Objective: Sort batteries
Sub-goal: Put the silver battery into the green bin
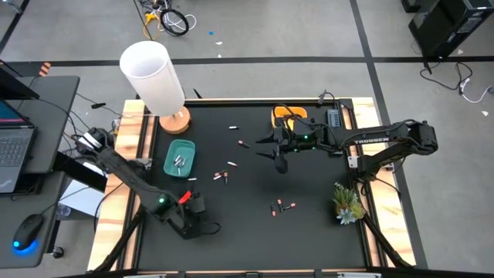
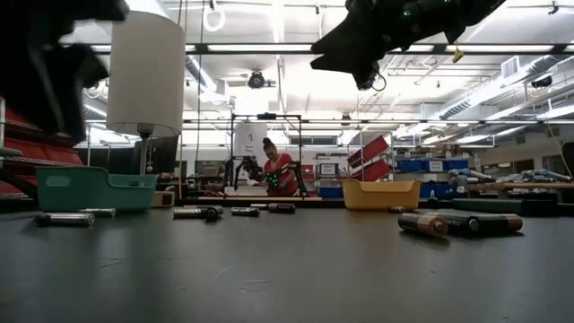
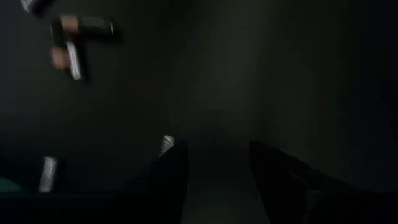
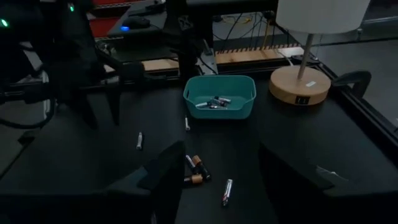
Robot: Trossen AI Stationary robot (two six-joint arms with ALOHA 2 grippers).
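Note:
Batteries lie scattered on the black table: two clusters of three, and singles (image 1: 242, 144) (image 1: 234, 126). Silver batteries (image 4: 214, 102) lie in the teal bowl (image 1: 179, 157). The orange bowl (image 1: 289, 116) stands at the far edge. My right gripper (image 1: 279, 160) hangs open above the table's middle, high over the batteries (image 4: 196, 168), and shows at the top of the low view (image 2: 368, 49). My left gripper (image 1: 197, 205) is open, low near the near-left part of the table; batteries (image 3: 81, 26) (image 3: 166, 144) lie ahead of it.
A white lamp (image 1: 154, 77) on a wooden base stands at the far left corner beside the teal bowl. A green plant sprig (image 1: 347, 202) sits at the right edge. Wooden rails border the table. A person (image 2: 280, 170) stands far behind in the room.

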